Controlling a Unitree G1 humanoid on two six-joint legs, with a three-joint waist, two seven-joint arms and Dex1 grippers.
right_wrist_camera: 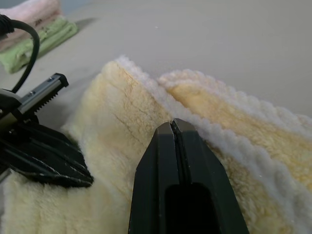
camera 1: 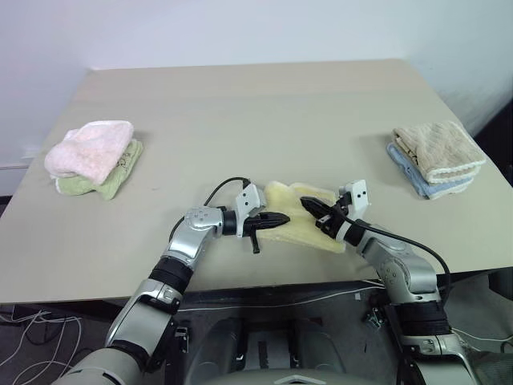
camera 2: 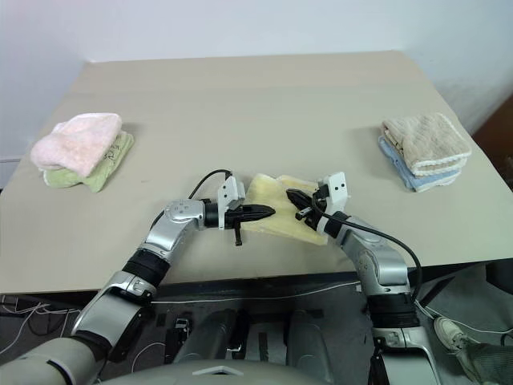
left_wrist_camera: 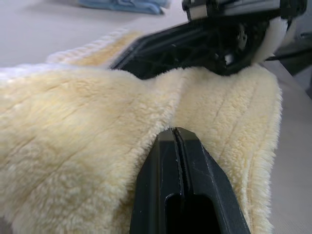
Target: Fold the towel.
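The left claw (camera 1: 276, 218) and right claw (camera 1: 311, 208), both pressed closed and empty, rest on the already-folded towel (camera 1: 300, 233) near the tabletop's (camera 1: 264, 120) front edge, so I judge the fold nearly done; pressing flat or withdrawing remains.

A beige table (camera 1: 256, 104) carries two small stacks of folded cloth. Near its left edge, a pink fluffy towel (camera 1: 90, 147) lies on a green towel (camera 1: 108, 181). Near its right edge, a beige waffle-textured towel (camera 1: 439, 149) sits atop a light blue towel (camera 1: 429, 184).
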